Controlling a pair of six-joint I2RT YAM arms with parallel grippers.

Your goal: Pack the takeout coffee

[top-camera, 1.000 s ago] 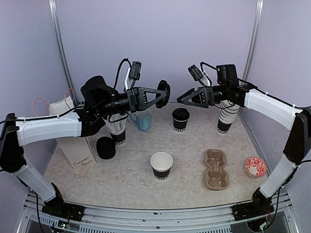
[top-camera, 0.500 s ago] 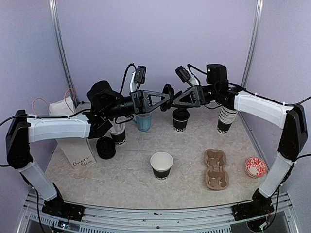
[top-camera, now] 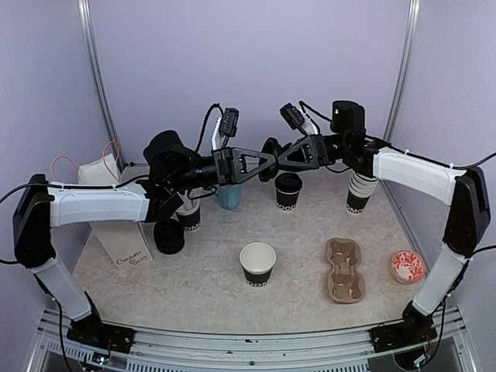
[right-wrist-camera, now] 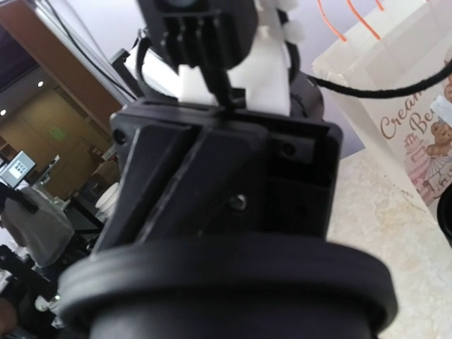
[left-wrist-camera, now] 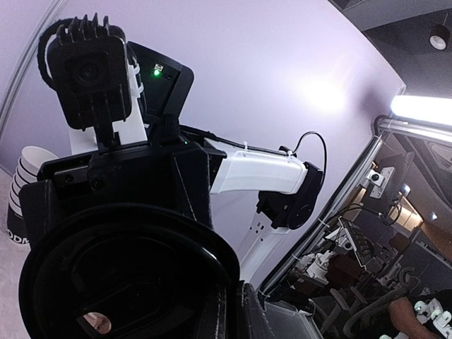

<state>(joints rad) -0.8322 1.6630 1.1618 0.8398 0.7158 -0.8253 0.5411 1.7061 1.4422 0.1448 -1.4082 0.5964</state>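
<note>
Several cups stand on the table. Nearest us, front centre, the open cup (top-camera: 257,263) is upright, white inside showing. The cardboard carrier (top-camera: 345,270) lies flat to its right, near but not touching.

Further back, the lidded cup (top-camera: 288,190) is upright too, w/ the blue mug (top-camera: 229,192) to its left.

Above those, in mid-air, we see both arms meeting tip to tip. The left gripper (top-camera: 263,162) is clamped on the held lid (top-camera: 271,147), which stands on edge at its fingertips. In the top view the lid sits above the lidded cup and slightly to its left, well clear of the cups.

The right gripper (top-camera: 283,159) comes in from the opp. side, its tips right at the lid's other face. We can't tell if it's grasping or loose.

In the left wrist view the held lid (left-wrist-camera: 127,282) fills the lower left, the right arm's gripper close behind it. In the right wrist view the lid's rim (right-wrist-camera: 226,282) spans the bottom, the left gripper's body just beyond.
</note>
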